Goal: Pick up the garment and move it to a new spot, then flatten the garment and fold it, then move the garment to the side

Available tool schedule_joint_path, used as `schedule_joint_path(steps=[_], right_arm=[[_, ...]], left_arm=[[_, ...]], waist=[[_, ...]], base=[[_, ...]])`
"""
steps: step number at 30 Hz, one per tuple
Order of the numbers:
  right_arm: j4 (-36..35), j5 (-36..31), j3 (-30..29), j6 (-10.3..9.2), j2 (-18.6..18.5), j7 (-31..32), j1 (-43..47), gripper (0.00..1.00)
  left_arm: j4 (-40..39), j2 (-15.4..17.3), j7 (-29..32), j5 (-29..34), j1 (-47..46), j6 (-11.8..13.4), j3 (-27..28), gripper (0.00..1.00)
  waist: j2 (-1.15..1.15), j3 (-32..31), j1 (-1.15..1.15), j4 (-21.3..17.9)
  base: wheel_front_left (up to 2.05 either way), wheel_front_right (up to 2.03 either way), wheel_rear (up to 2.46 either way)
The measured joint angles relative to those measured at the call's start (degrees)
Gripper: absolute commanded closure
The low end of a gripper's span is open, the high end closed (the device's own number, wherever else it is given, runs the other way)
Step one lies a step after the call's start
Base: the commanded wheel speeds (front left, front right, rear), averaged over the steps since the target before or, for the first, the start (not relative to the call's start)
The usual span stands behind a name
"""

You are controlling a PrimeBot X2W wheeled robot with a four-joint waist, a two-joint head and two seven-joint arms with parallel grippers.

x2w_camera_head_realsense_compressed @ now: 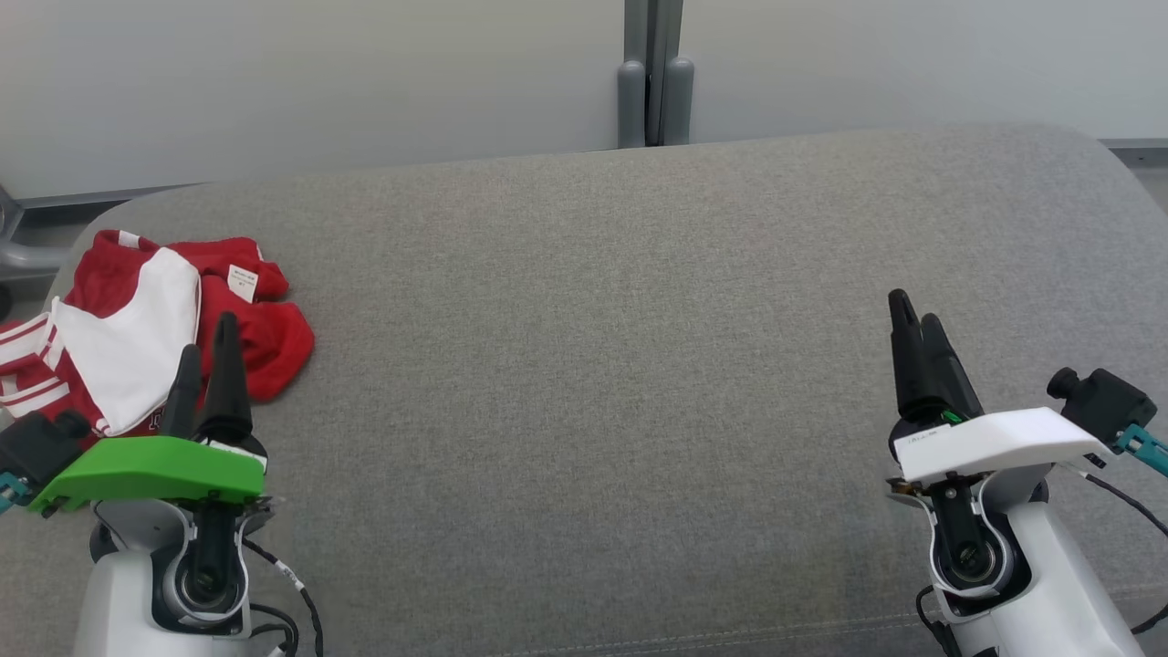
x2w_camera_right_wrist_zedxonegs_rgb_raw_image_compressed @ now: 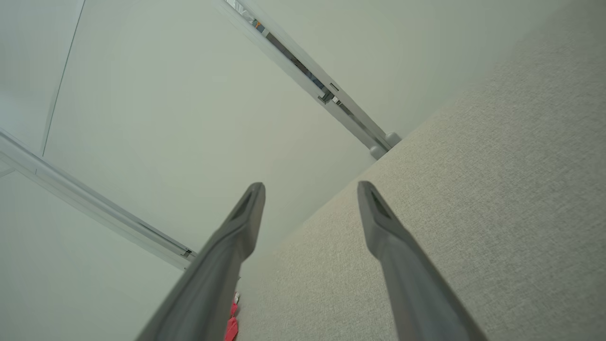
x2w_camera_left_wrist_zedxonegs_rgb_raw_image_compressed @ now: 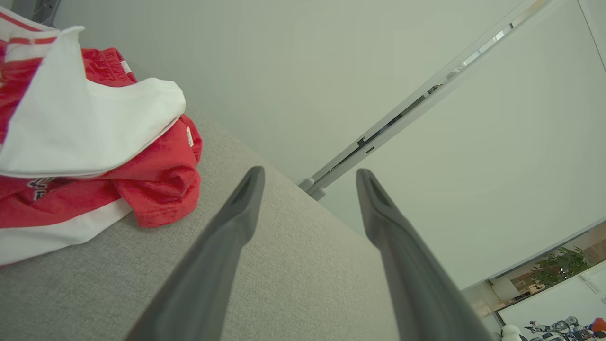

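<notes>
**Grey cushion, garment bunched at upper left, both grippers empty**

Grey woven cushion [x2w_camera_head_realsense_compressed: 593, 319] spans the head view, with a pale wall [x2w_camera_head_realsense_compressed: 319, 73] behind it. We note the garment [x2w_camera_head_realsense_compressed: 173, 319], red with white panels and striped trim, lying crumpled on the cushion at the upper left of the frame, close to the cushion's left edge. A small white label [x2w_camera_head_realsense_compressed: 241, 281] faces up on its red part. In the left wrist view the garment [x2w_camera_left_wrist_zedxonegs_rgb_raw_image_compressed: 94, 123] sits at upper left, its white layer folded over the red.

Left gripper [x2w_camera_head_realsense_compressed: 206, 336], at lower left, points its fingertips across the garment's right-hand part; its own camera shows the fingers [x2w_camera_left_wrist_zedxonegs_rgb_raw_image_compressed: 236, 227] spread, nothing between them, garment off to their left. Whether they touch the cloth we cannot tell.

Right gripper [x2w_camera_head_realsense_compressed: 916, 308], at lower right, is well apart from the garment, its fingers [x2w_camera_right_wrist_zedxonegs_rgb_raw_image_compressed: 388, 237] parted and empty over bare cushion.
</notes>
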Motion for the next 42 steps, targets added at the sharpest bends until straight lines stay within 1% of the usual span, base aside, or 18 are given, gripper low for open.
schedule_joint_path(steps=[10,19,20,27,42], right_arm=[[-1.1,-11.6,1.1,0.00,-0.6,-0.7,1.7,0.00],[0.5,-19.6,0.8,0.00,-0.5,-1.4,3.0,0.00],[0.7,-21.3,0.6,0.00,-0.3,-1.5,3.1,0.00],[1.0,-25.5,0.1,0.00,0.2,-2.0,4.1,0.00],[1.2,-33.8,-1.0,0.01,0.4,-3.0,5.3,0.00]], left_arm=[[-1.2,1.5,-2.5,11.1,2.0,2.0,-3.7,0.00],[-1.3,2.1,-4.8,18.7,3.5,3.2,-7.0,0.00],[-1.5,2.4,-5.3,20.3,3.8,3.5,-7.6,0.00],[-1.7,2.6,-7.0,22.9,4.5,3.4,-9.5,0.00],[-1.0,3.3,-10.1,30.7,5.6,2.9,-13.7,0.00]], waist=[[0.00,-0.1,0.00,0.1],[0.00,-0.4,0.00,0.2],[0.00,-0.4,0.01,0.2],[0.00,-0.5,0.00,0.3],[0.00,-0.9,0.00,0.6]], base=[[0.00,0.00,0.00],[0.00,0.00,0.00],[0.00,0.00,0.00],[0.00,0.00,0.00],[0.00,0.00,0.00]])
